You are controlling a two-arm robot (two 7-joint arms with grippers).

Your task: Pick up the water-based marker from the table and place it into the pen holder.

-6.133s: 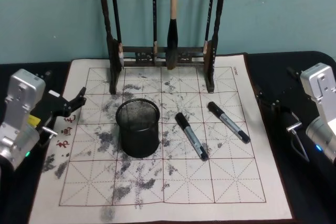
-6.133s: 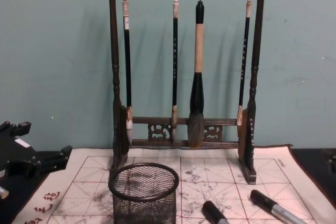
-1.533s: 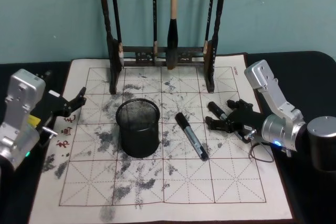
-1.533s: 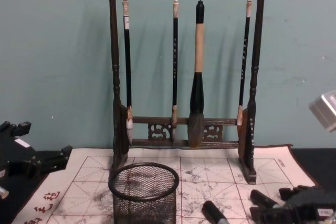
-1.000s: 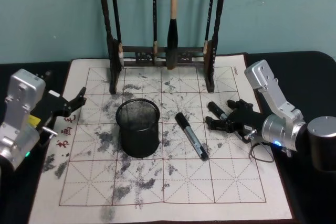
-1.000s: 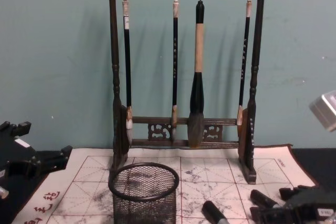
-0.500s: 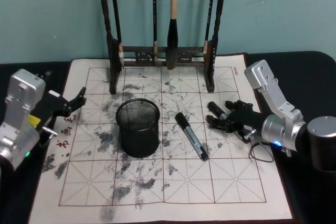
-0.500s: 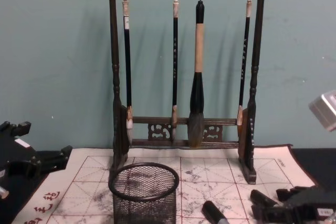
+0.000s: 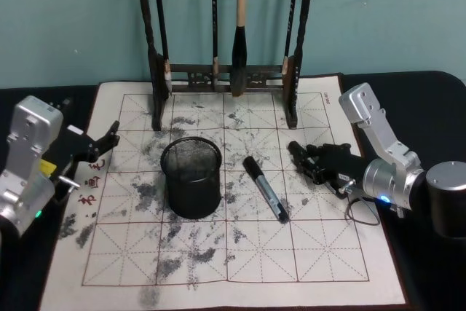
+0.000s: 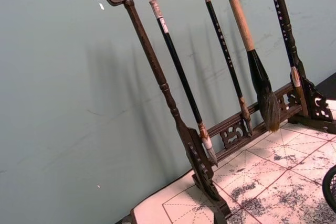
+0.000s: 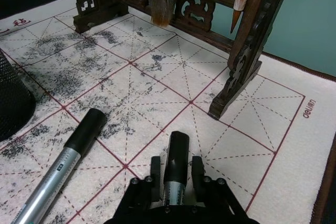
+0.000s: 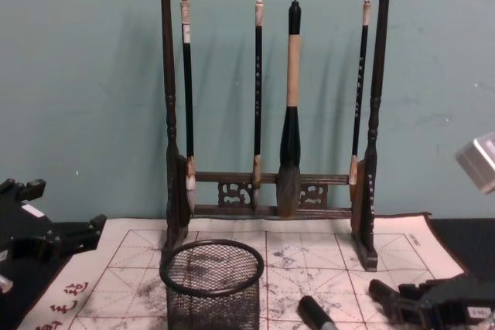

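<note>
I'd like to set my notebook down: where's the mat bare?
Bare: the mat in front of the pen holder and loose marker. Crowded: mid-right, where the right end effector grips the other marker; left end effector parked at left edge.

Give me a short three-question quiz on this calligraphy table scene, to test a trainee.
1. True or false: the black wire-mesh pen holder contains a marker.
2. Which gripper's fingers flank the right-hand grey, black-capped marker? A) left B) right C) neither
3. How many markers are outside the holder?
Key: 1 false. 2 B: the right gripper; the left gripper sits parked at the beige red-grid mat's left edge. 3 two.
</note>
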